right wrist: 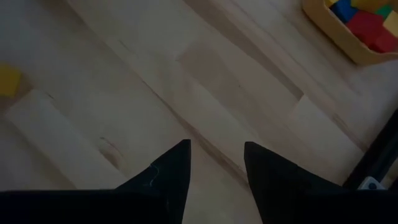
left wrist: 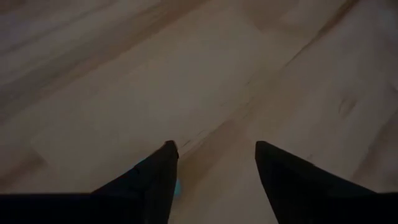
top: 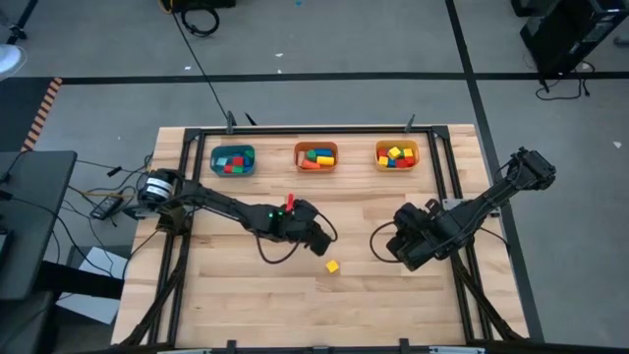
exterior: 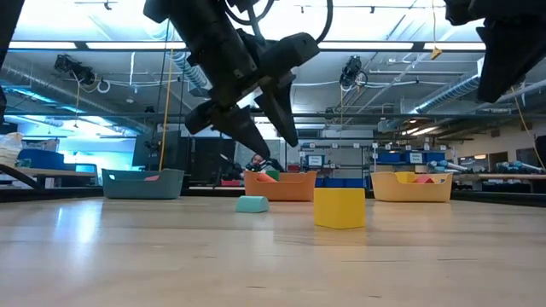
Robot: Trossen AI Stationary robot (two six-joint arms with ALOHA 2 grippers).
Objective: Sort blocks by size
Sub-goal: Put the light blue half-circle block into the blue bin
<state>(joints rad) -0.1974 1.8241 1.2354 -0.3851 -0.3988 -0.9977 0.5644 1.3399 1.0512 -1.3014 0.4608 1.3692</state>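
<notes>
A yellow cube (top: 332, 265) rests on its base on the bare wood near the table's middle, also seen in the low view (exterior: 339, 207) and the right wrist view (right wrist: 7, 79). A small light-blue block (exterior: 252, 204) lies flat on the table behind it. My left gripper (top: 320, 242) hangs open above that block, fingers slanting down with nothing between them (left wrist: 216, 152); a sliver of light blue (left wrist: 178, 186) shows beside one finger. My right gripper (top: 403, 252) hovers open over bare wood to the right (right wrist: 216, 149). Other blocks fill three bins at the far edge.
A teal bin (top: 233, 171), an orange bin (top: 315, 167) and a yellow bin (top: 396, 165) stand in a row along the far edge, each holding mixed coloured blocks. A black frame rail (top: 447, 177) borders the table. Bare wood lies toward the near edge.
</notes>
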